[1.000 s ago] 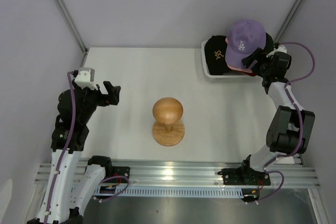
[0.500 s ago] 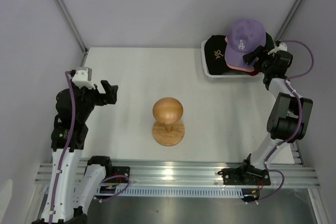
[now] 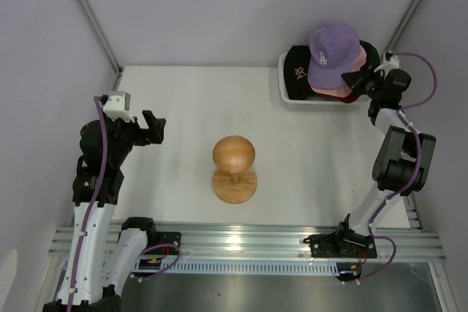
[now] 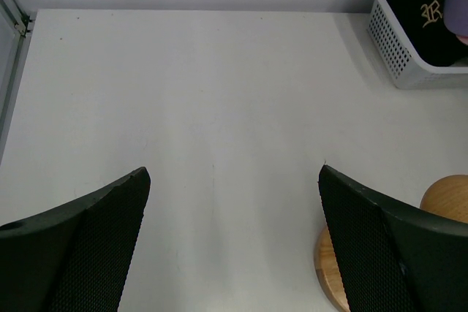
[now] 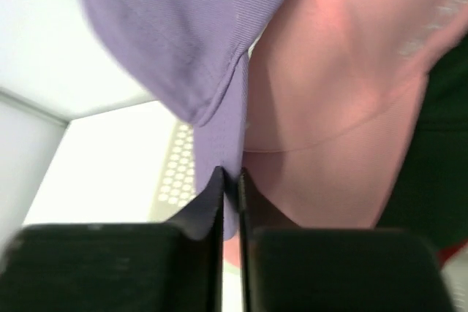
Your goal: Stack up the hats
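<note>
Your right gripper (image 5: 230,177) pinches the purple cap (image 5: 168,34) by its edge, the pink cap (image 5: 329,122) just ahead; your left gripper (image 4: 234,173) stands spread.

A white table (image 3: 175,107) runs back from a ribbed metal rail (image 3: 241,237) along its near edge. A round wooden stand (image 3: 234,169), a domed top on a flat disc base, stands upright near the table's middle. A white mesh basket (image 3: 291,101) sits in the far right corner, well apart from the stand.
</note>
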